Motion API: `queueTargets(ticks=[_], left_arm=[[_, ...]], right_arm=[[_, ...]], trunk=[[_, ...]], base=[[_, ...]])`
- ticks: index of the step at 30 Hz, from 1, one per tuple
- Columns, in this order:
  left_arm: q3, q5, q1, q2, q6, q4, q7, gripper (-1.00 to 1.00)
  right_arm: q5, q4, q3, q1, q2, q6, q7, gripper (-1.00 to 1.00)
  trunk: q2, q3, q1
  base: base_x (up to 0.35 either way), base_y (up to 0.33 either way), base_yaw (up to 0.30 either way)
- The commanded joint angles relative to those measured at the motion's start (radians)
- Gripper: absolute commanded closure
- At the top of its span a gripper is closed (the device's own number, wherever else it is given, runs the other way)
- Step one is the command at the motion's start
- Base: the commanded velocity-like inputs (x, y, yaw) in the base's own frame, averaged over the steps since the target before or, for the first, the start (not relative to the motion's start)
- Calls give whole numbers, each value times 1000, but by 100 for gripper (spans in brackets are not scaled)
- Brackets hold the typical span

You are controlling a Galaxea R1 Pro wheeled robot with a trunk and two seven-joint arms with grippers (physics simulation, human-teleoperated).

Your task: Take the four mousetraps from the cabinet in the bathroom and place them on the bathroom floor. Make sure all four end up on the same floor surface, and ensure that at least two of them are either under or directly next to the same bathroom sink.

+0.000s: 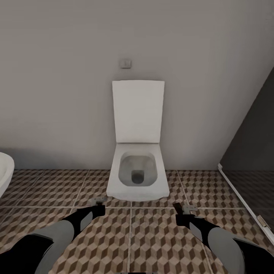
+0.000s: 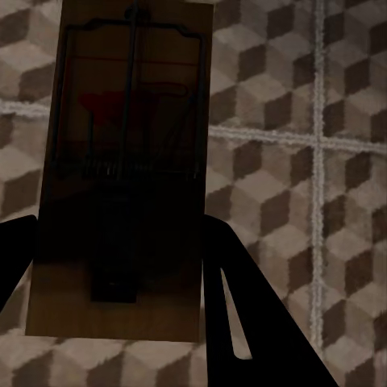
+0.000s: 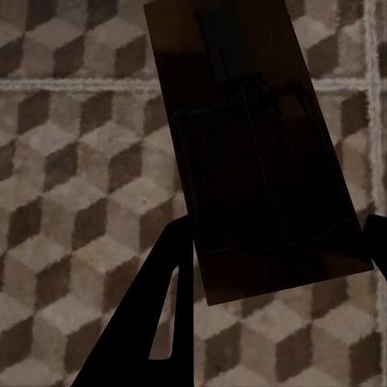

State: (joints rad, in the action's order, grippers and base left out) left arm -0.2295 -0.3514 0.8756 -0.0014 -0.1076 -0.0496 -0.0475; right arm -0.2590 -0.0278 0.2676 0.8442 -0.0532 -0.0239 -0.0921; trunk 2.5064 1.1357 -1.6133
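- Head view shows a white toilet (image 1: 137, 173) with its lid (image 1: 138, 111) up, standing against a plain grey wall (image 1: 57, 76).
- A small square button (image 1: 125, 63) sits on the wall just above the lid.
- The bathroom floor (image 1: 152, 236) has tiles with a brown, beige and white cube pattern and pale lines between them.
- At the far left edge you can see a bit of a white sink (image 1: 4, 173).
- On the right there is a dark glass panel (image 1: 251, 152) with a white frame along the floor.
- Both arms reach forward low over the tiles, in front of the toilet.
- The left gripper (image 1: 98, 203) is near the toilet's front left corner, and the right gripper (image 1: 182, 210) is near its front right corner.
- In the left wrist view, the left gripper (image 2: 121, 266) is closed around a mousetrap (image 2: 125, 161), with one black finger (image 2: 250, 322) on each side of it.
- That mousetrap is a flat brown board with a thin wire frame and a red mark on it, held up above the tiles.
- In the right wrist view, the right gripper (image 3: 278, 258) is closed around another mousetrap (image 3: 258, 153).
- This one looks very dark, tilted a little, and it too is held above the floor.
- One black finger (image 3: 149, 339) touches its side, and the tip of the other finger shows at the picture's edge.
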Motion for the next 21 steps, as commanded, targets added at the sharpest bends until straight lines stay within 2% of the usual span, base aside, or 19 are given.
queueTargets(ticks=[1, 11, 21], left_arm=[[-8, -8, 0, 0, -4, -1, -2, 100], [-8, -8, 0, 0, -6, 0, -2, 100], [-7, -10, 0, 1, -14, -1, -2, 100]], right_arm=[[-8, -1, 9, 1, 0, -2, -2, 100], [-8, -1, 9, 1, 0, -1, -2, 100], [-8, 0, 9, 1, -1, -1, -2, 100]], trunk=[[0, 1, 0], [0, 1, 0], [0, 1, 0]], base=[[0, -9, 0], [22, -2, 0], [270, 0, 0]])
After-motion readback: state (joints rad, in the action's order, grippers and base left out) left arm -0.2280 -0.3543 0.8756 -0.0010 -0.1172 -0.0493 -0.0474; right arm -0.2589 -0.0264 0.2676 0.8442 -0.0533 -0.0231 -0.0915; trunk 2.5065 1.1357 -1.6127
